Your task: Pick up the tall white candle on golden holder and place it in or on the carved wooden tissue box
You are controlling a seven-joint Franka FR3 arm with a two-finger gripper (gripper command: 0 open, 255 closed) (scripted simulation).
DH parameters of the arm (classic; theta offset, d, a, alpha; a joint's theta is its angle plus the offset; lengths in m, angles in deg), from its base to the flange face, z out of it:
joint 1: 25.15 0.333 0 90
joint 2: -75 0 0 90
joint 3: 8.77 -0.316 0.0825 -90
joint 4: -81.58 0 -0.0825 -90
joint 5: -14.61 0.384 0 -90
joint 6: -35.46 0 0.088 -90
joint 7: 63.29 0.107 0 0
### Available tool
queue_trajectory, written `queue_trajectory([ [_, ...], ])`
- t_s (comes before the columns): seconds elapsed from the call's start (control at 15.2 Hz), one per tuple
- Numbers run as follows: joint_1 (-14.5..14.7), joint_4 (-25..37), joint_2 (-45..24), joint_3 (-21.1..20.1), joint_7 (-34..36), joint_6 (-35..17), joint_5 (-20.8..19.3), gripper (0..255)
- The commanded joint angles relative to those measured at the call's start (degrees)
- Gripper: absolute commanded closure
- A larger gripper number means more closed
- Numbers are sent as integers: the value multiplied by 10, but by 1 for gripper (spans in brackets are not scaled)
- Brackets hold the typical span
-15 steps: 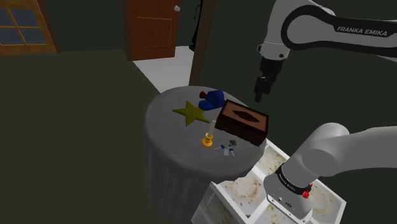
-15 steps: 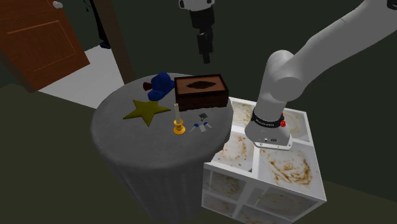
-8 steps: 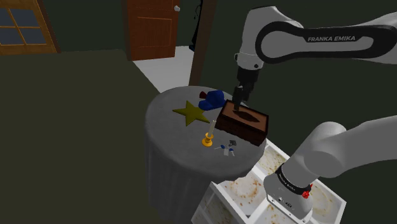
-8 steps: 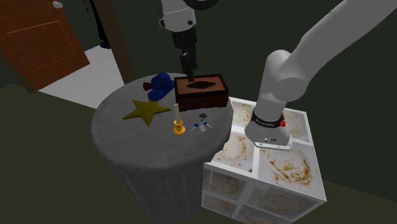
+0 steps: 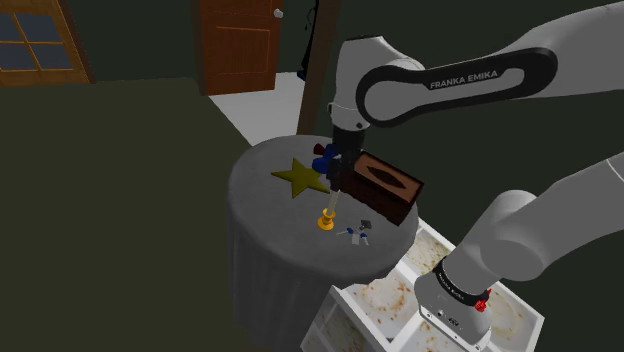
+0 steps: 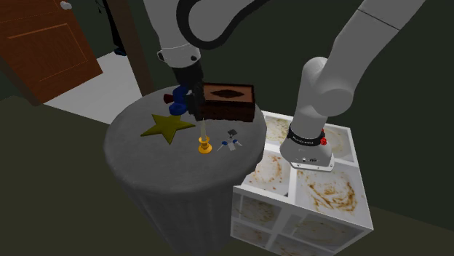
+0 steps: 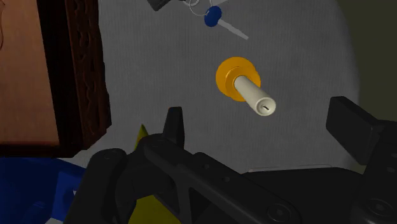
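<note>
- Well, the white arm (image 5: 450, 80) is the biggest thing here, rising from its stand (image 5: 430, 300), a white box with stained compartments, and bending over and down onto the counter.
- A brown panelled door (image 5: 238, 45) stands in the wall beyond.
- The counter (image 5: 260, 195) is round, draped to the floor in grey cloth, with the stand set right against it.
- The carved wooden tissue box (image 5: 378, 187) sits at the counter's edge nearest the stand, its dark oval slot facing up.
- The arm's hand hangs just beside the box's end; I can't tell whether the two touch.
- A flat yellow star (image 5: 298, 178) lies on the side of the counter away from the stand.
- A blue thing (image 6: 177, 108) is next to the star, half hidden behind the hand.
- The gripper (image 7: 259, 121) points down over the counter's middle, its fingers spread wide and holding nothing.
- The white candle (image 7: 253, 95) stands upright on its golden holder near the counter's middle, right below the gripper. In the wrist view it shows in the gap between the fingers, neither of which touches it.
- A small bunch of keys (image 7: 216, 18) with a blue head lies just beside the candle, towards the stand-side edge.
</note>
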Motion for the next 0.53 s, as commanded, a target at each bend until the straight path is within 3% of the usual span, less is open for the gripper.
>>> queue_trajectory([
  [0.0, 6, 7, -16, -9, 6, -11, 3, 0],
  [0.46, 8, -40, -32, -14, 7, -73, 4, 0],
])
